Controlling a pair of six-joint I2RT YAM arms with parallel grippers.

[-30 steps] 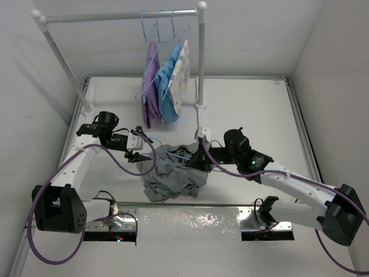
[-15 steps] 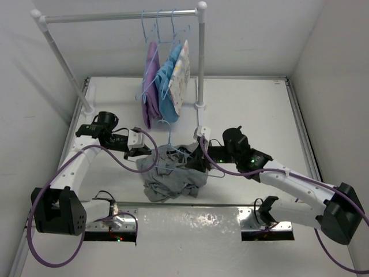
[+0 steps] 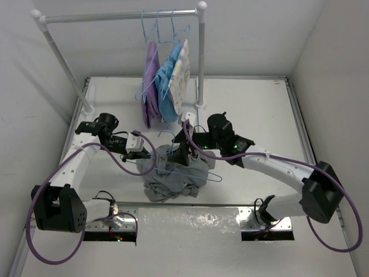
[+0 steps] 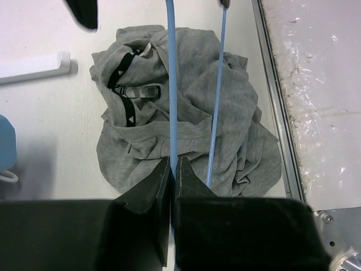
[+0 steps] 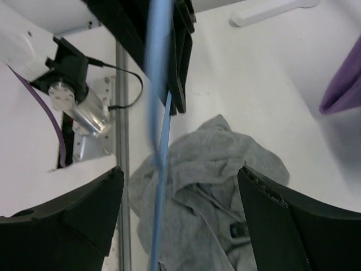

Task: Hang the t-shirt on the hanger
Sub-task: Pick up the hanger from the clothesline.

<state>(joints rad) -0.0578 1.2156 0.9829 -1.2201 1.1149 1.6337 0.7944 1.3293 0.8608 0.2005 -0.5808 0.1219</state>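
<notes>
Now gripping one thin light-blue bar of the hanger (image 4: 171, 84) with the left fingers (image 4: 146, 195), pressed together on it with no gap showing in the left wrist view. Holding that bar, and a second bar of the same frame beside it, out over the t-shirt (image 4: 192, 113); not managing to tell whether either bar is touching the cloth.

Seeing the t-shirt lying as a crumpled grey heap on the white surface (image 3: 248, 109), its black-trimmed neck opening turned up, near the front edge and between the two arms. Not yet threading any part of the frame into the shirt.

Spreading the right fingers (image 5: 73, 214) wide apart, with a blurred blue bar of the hanger running down between them and pinched by neither. Reaching in with them from the right, above the far side of the heap, facing the left fingers across it.

Noting at the back a white rail (image 3: 115, 16) carrying a purple garment (image 3: 150, 86), a blue garment (image 3: 167, 78) and a patterned white garment (image 3: 181, 72), all hanging on similar hangers, apart from the heap.
</notes>
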